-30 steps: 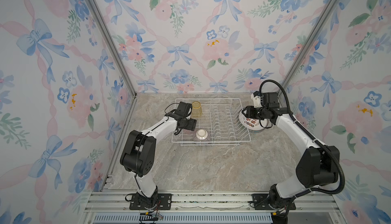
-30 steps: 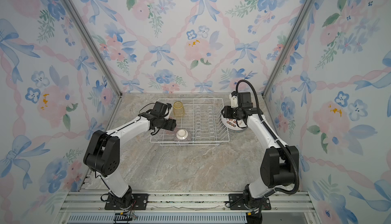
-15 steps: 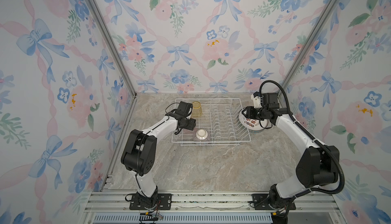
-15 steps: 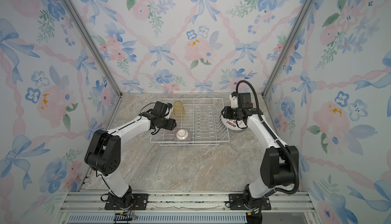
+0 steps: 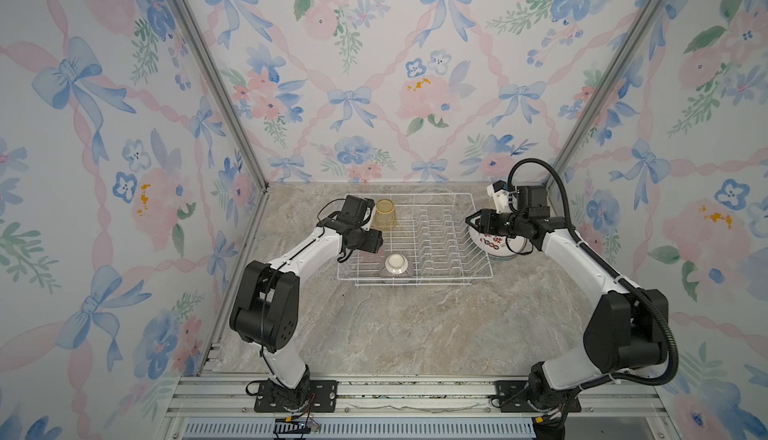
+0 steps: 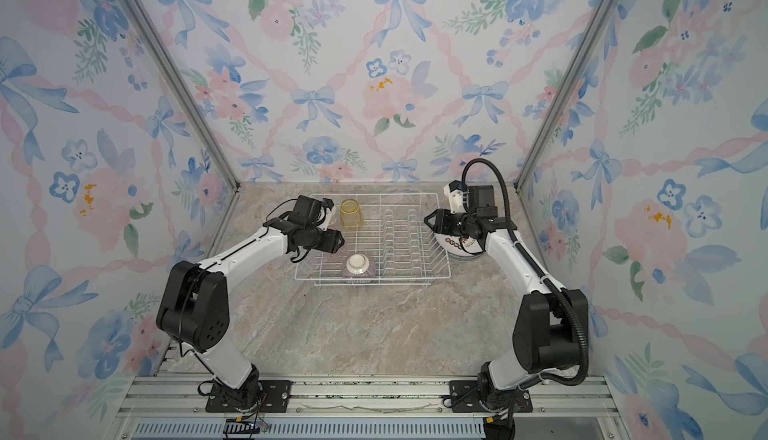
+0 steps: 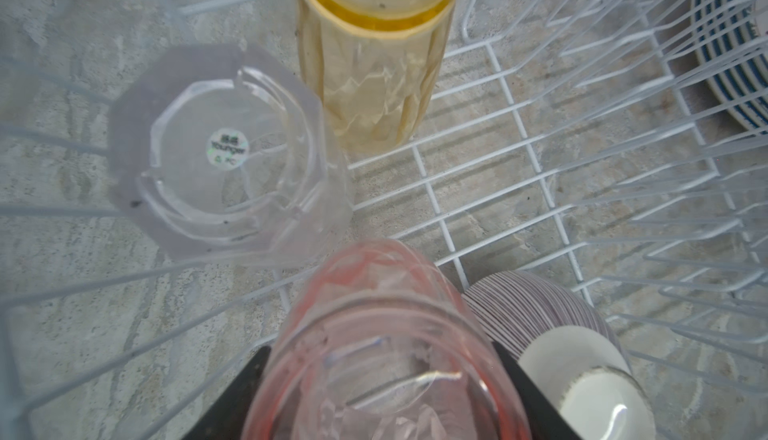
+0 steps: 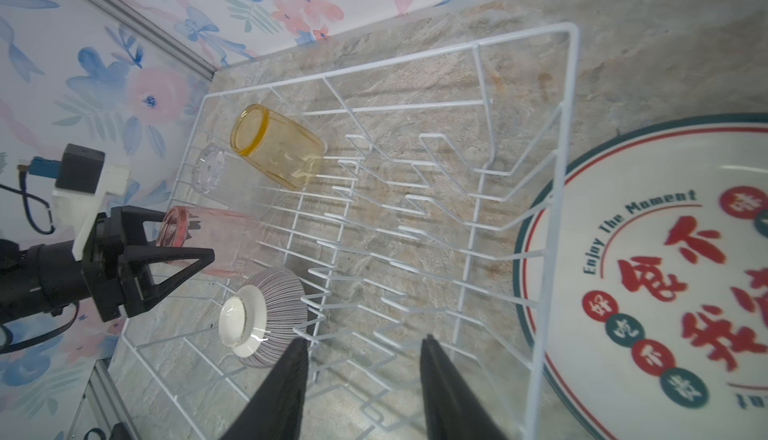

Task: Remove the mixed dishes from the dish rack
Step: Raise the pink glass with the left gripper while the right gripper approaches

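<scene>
The white wire dish rack holds a yellow tumbler, a clear tumbler with its base up, a pink tumbler and an upturned purple-striped bowl. My left gripper is inside the rack's left part, its fingers pressed on both sides of the pink tumbler. My right gripper hangs open over the rack's right rim with nothing between its fingers. A stack of printed plates lies on the table just right of the rack.
Upright plate-slot prongs fill the rack's middle and right part, below my right gripper. The rack sits at the back of the marble table, with the patterned walls close behind it and on both sides.
My left gripper's jaws have narrowed onto the pink tumbler. Both arms have stayed nearly where they were.
</scene>
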Available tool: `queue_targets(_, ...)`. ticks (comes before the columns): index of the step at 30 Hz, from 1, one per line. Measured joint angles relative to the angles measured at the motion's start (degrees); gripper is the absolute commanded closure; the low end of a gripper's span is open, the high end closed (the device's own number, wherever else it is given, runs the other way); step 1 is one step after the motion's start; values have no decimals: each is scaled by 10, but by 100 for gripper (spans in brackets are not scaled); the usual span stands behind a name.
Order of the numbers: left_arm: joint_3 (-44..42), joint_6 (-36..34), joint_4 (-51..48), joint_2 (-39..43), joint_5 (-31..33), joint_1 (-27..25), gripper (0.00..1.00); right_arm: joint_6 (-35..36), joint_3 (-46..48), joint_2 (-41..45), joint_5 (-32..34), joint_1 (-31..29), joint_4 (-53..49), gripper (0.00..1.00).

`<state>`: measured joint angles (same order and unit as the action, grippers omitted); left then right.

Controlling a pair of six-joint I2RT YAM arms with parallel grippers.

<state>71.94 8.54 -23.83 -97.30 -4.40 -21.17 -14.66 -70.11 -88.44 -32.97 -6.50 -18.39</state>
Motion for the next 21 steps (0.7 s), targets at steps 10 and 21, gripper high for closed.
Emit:
queue_targets(10, 7, 1, -1, 34, -61, 13, 45, -31, 17, 0, -137, -23, 58, 57)
queue_targets(21, 43, 21, 44, 66, -211, 15, 45, -150, 62, -1, -270, -64, 218, 71)
